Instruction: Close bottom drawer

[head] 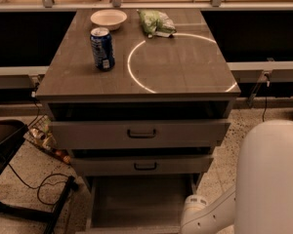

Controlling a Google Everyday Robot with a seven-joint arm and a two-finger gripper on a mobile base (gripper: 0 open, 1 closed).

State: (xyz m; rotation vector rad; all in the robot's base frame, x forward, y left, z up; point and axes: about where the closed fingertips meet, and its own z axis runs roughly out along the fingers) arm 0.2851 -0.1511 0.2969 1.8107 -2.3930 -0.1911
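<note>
The bottom drawer (141,199) of the grey cabinet is pulled far out. Its plain grey box interior shows at the bottom of the camera view, and its front panel and handle are cut off by the lower edge. My white arm (207,214) reaches in from the lower right, beside the drawer's right side. The gripper itself is below the frame and not in view. The top drawer front (185,133) and the middle drawer front (107,165) each stand slightly open above it.
On the cabinet top (185,72) stand a blue can (102,48), a white bowl (108,18) and a green bag (156,22). A black frame (5,145) and cables (44,191) lie on the floor at left. My white body (271,179) fills the lower right.
</note>
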